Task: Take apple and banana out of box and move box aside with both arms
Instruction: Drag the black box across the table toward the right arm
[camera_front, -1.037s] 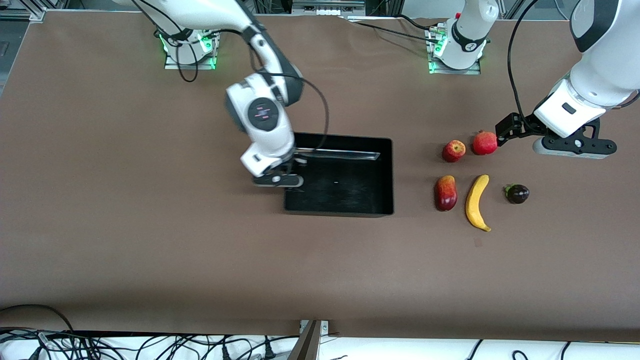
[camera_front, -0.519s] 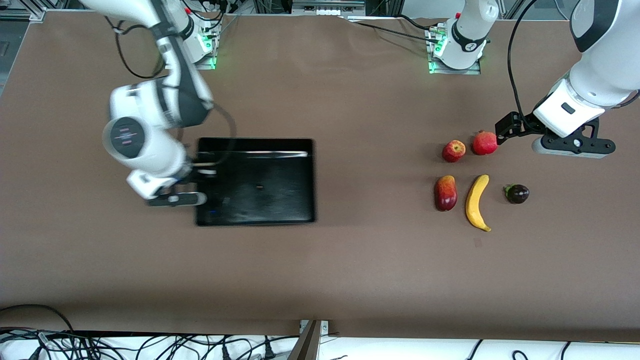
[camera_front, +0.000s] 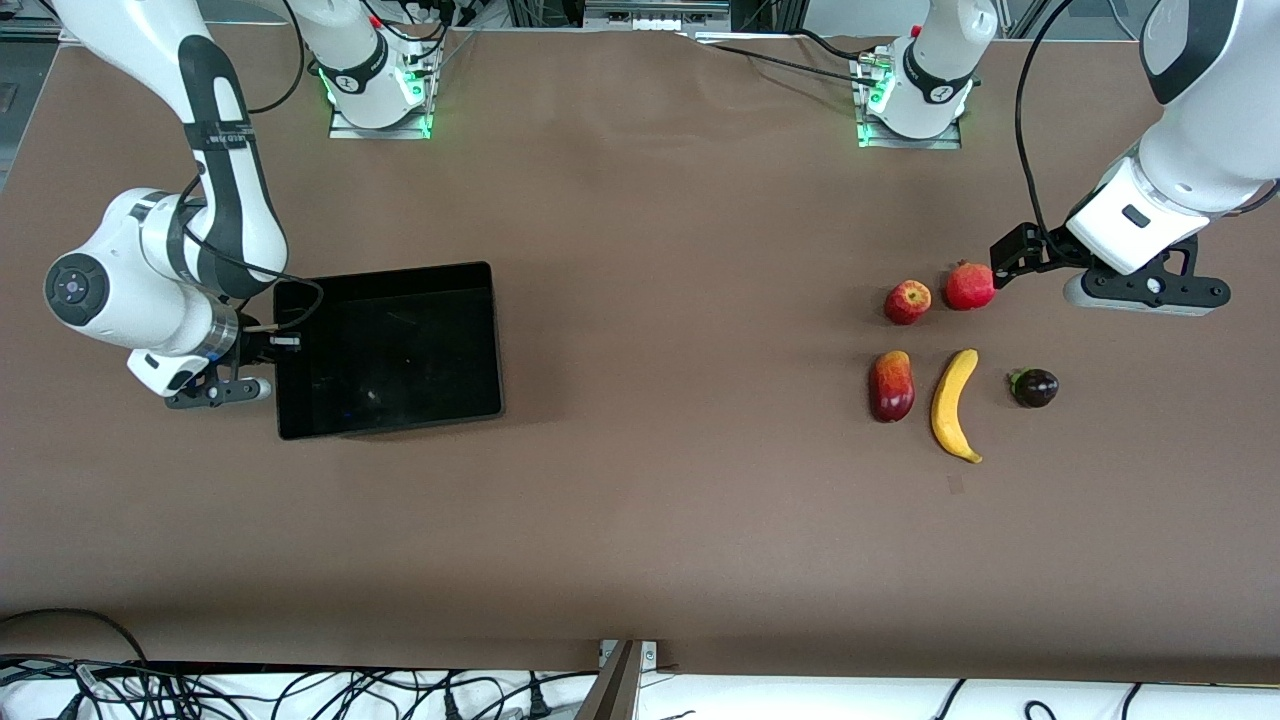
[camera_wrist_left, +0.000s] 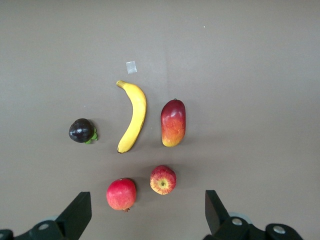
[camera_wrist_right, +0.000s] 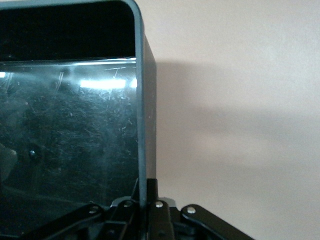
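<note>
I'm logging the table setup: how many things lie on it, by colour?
Red: 3: small streaked apple, round pomegranate, elongated red-yellow mango
Yellow: 1: long curved banana
Dark purple: 1: small round fruit
Black: 1: shallow plastic box
Total: 6

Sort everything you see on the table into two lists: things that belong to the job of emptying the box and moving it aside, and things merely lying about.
Part of the job:
- apple
- banana
- box, its wall pinched by the right gripper
- left gripper, open above the fruit

Just lying about:
- pomegranate
- mango
- dark purple fruit
</note>
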